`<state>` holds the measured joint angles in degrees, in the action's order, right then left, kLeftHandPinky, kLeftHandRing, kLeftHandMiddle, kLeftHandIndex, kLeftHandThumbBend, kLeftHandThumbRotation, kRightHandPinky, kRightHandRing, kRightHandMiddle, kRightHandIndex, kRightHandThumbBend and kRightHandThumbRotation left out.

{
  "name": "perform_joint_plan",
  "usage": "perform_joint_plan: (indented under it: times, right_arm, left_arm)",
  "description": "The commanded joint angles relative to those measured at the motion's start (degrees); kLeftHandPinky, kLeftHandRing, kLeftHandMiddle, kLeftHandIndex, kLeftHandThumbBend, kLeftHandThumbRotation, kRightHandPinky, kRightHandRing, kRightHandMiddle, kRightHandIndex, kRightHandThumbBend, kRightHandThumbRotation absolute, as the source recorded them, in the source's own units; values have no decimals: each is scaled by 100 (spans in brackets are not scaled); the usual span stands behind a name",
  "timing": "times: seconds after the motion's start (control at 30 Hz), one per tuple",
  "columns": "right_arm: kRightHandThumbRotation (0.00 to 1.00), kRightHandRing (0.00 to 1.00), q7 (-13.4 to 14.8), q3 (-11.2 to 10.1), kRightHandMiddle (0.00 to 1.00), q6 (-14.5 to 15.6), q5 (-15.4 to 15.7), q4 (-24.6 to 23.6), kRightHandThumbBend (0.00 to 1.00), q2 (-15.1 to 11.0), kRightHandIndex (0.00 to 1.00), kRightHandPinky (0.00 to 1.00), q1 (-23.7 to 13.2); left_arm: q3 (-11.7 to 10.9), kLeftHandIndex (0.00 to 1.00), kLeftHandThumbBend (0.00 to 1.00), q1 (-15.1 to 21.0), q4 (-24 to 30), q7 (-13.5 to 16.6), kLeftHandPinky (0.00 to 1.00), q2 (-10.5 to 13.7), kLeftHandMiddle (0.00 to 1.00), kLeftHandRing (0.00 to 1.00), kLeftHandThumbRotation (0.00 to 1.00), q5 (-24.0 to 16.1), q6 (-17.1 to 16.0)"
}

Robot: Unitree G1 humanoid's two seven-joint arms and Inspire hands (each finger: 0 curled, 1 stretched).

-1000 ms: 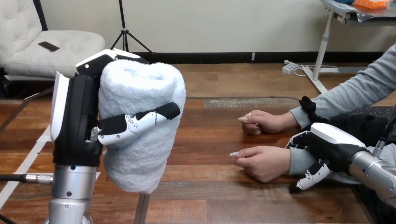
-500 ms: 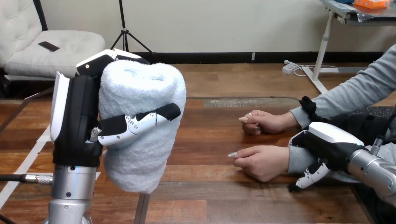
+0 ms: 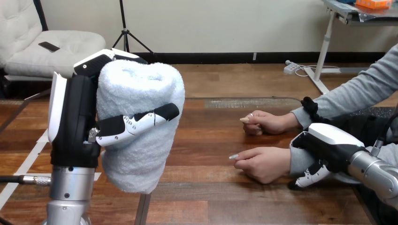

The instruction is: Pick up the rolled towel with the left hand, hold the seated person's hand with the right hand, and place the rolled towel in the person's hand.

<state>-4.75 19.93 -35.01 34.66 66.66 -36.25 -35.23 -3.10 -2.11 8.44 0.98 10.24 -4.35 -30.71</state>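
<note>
Above the wooden tabletop's (image 3: 220, 140) left side, our left hand (image 3: 75, 122) curls its fingers (image 3: 141, 123) round the upright rolled towel (image 3: 138, 89), which has edged slightly leftward. Near the right edge, our right hand (image 3: 331, 143) lies over the person's sleeve (image 3: 296, 159); we cannot tell whether it grips.

The left hand (image 3: 75, 122) is black, with a long white shell down its back. Its fingers (image 3: 141, 121) are black and white, with small round screws. Under it is the left forearm (image 3: 70, 185), shiny silver and round like a can. The right hand (image 3: 331, 143) is black with a smooth white shell. The right forearm (image 3: 378, 172) is silver too.
</note>
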Motion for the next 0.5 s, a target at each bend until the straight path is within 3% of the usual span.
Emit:
perform_joint_plan:
  times: [0.0, 0.47]
  right_arm:
    - [7, 37, 100, 87, 42, -116, 38, 79, 71, 2, 42, 34, -210]
    - [17, 31, 361, 76, 36, -365, 15, 98, 60, -1, 36, 29, -178]
  left_arm:
    - [-72, 40, 71, 376, -9, -4, 27, -59, 37, 31, 0, 122, -162]
    - [-78, 40, 71, 379, -10, 4, 27, -76, 37, 31, 0, 82, -167]
